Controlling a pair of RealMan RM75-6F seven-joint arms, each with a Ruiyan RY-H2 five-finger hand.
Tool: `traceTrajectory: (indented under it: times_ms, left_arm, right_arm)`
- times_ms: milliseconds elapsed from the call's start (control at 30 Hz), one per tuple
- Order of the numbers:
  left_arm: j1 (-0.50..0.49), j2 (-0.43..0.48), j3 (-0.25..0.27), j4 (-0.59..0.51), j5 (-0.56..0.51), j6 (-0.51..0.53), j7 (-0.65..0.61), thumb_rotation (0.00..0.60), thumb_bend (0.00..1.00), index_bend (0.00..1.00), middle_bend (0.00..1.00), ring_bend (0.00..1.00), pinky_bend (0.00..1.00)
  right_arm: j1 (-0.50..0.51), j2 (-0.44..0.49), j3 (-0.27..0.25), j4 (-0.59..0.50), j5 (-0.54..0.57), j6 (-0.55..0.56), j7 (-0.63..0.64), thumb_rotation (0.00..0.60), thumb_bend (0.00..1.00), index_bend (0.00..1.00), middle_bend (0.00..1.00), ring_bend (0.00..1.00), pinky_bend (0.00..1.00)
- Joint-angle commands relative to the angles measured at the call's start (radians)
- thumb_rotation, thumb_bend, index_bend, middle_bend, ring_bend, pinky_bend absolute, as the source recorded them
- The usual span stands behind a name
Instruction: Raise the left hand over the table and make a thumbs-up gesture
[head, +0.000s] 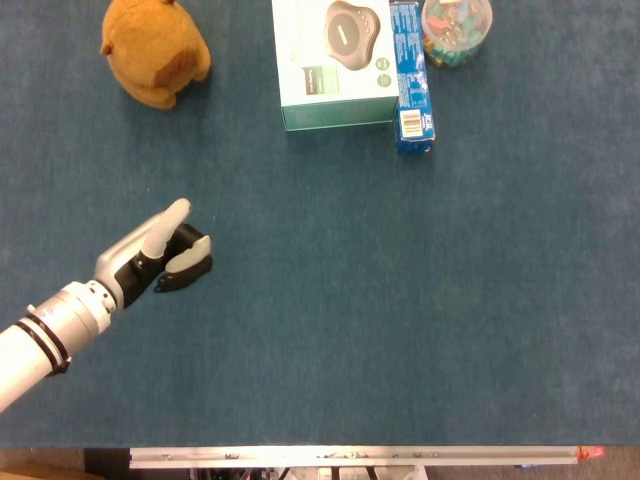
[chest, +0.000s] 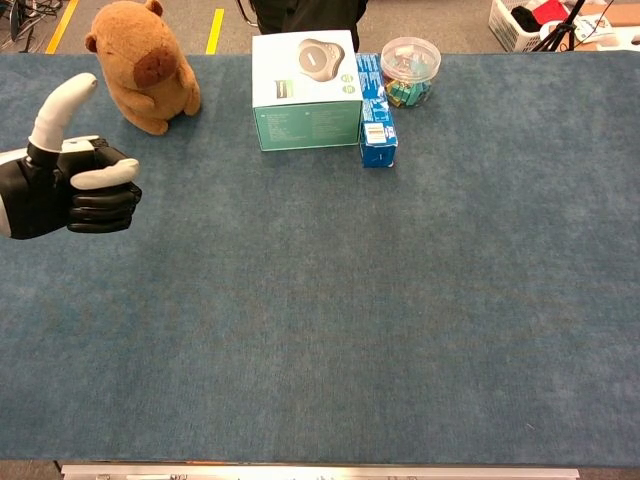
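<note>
My left hand (chest: 75, 185) hangs above the left part of the blue table (chest: 400, 300). Its fingers are curled into a fist that holds nothing, and the white thumb (chest: 62, 108) points straight up. In the head view the same left hand (head: 165, 255) reaches in from the lower left on a silver forearm (head: 45, 335). My right hand shows in neither view.
A brown plush animal (chest: 143, 65) sits at the back left. At the back centre stand a white-and-green box (chest: 305, 90), a blue carton (chest: 375, 100) beside it, and a clear tub of coloured bits (chest: 410, 70). The metal front edge (head: 350, 456) runs along the bottom.
</note>
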Motion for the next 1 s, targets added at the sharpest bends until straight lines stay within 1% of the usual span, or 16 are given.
traceTrajectory:
  times_ms: [33, 100, 200, 333, 467, 633, 1000]
  left_arm:
    - [-0.043, 0.015, 0.063, 0.050, 0.173, 0.079, -0.196, 0.000, 0.00, 1.00, 1.00, 1.00, 1.00]
    - [-0.063, 0.018, 0.097, 0.074, 0.237, 0.124, -0.270, 0.000, 0.00, 1.00, 1.00, 1.00, 1.00]
    - [-0.086, 0.013, 0.136, 0.104, 0.288, 0.178, -0.342, 0.000, 0.00, 1.00, 1.00, 1.00, 1.00]
    - [-0.109, -0.006, 0.177, 0.145, 0.333, 0.249, -0.409, 0.000, 0.00, 1.00, 1.00, 1.00, 1.00]
    - [-0.128, -0.033, 0.210, 0.187, 0.354, 0.320, -0.464, 0.000, 0.00, 1.00, 1.00, 1.00, 1.00]
    - [-0.154, -0.051, 0.244, 0.216, 0.366, 0.360, -0.487, 0.000, 0.00, 1.00, 1.00, 1.00, 1.00]
    - [-0.187, -0.062, 0.293, 0.218, 0.318, 0.386, -0.473, 0.000, 0.00, 1.00, 1.00, 1.00, 1.00]
  right_arm:
    - [-0.001, 0.001, -0.001, 0.001, 0.002, 0.000, 0.002, 0.600, 0.00, 0.42, 0.48, 0.34, 0.44]
    - [-0.003, 0.001, 0.000, 0.002, 0.003, 0.002, 0.004, 0.600, 0.00, 0.42, 0.48, 0.34, 0.44]
    - [-0.003, -0.001, 0.001, 0.004, 0.002, 0.004, 0.005, 0.600, 0.00, 0.42, 0.48, 0.34, 0.44]
    - [-0.002, 0.001, -0.001, 0.004, 0.000, -0.001, 0.010, 0.600, 0.00, 0.42, 0.48, 0.34, 0.44]
    - [-0.005, 0.003, -0.002, 0.005, 0.002, 0.002, 0.011, 0.600, 0.00, 0.42, 0.48, 0.34, 0.44]
    - [-0.007, 0.004, 0.000, 0.001, 0.000, 0.008, 0.009, 0.600, 0.00, 0.42, 0.48, 0.35, 0.44]
    - [-0.008, 0.001, 0.001, 0.004, 0.003, 0.008, 0.010, 0.600, 0.00, 0.42, 0.48, 0.35, 0.44]
